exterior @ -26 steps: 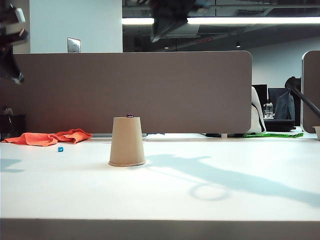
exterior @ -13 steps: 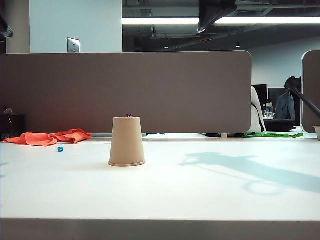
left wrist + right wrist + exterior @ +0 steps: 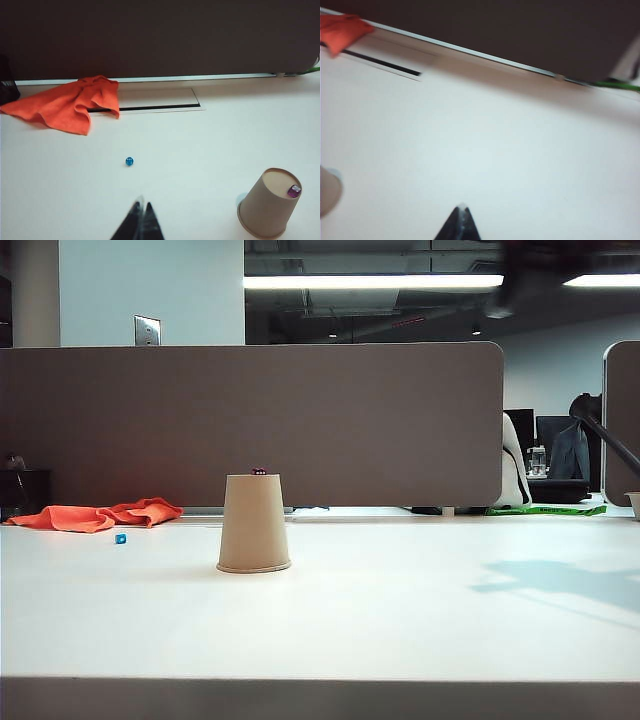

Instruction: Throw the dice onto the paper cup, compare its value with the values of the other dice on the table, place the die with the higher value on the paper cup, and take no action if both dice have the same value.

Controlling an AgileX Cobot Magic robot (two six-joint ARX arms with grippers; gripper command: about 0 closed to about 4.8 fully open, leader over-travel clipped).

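The tan paper cup [image 3: 254,523] stands upside down on the white table, also seen in the left wrist view as the cup [image 3: 267,205]. The tiny purple die [image 3: 259,471] rests on its upturned base, the same purple die [image 3: 294,190] showing clearly from above. The tiny blue die [image 3: 121,538] lies on the table left of the cup, near the orange cloth; the left wrist view shows this blue die [image 3: 129,161] too. My left gripper [image 3: 142,204] is shut and empty, high above the table short of the blue die. My right gripper [image 3: 462,207] is shut and empty over bare table right of the cup [image 3: 327,190].
An orange cloth [image 3: 98,514] lies at the back left by a grey partition [image 3: 300,420]. A cable slot [image 3: 150,107] runs along the table's back. A dark blur of the right arm [image 3: 560,260] crosses the top right of the exterior view.
Both arms have moved away: the left has left the exterior view, the right has swung to the right. Its shadow slid right across the table. Cup and dice stayed still.
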